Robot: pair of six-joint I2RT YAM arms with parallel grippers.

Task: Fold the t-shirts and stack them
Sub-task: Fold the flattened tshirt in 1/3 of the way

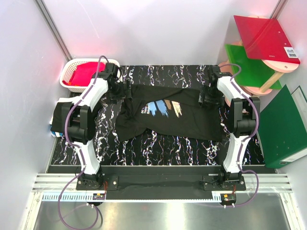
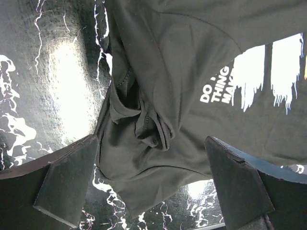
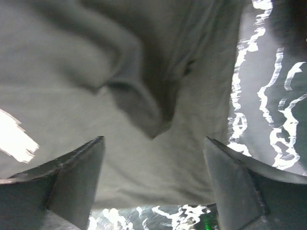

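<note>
My left gripper (image 2: 153,184) and right gripper (image 3: 153,184) hover released over opposite ends of the t-shirt (image 1: 168,122) lying crosswise.

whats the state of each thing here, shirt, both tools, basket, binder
t-shirt, unfolded, spread print side up on the table, wrinkled
left tool, open, over a bunched part of the shirt, gripping nothing
right tool, open, over the shirt's other side, gripping nothing
basket, holding a red cloth
green binder, closed
</note>
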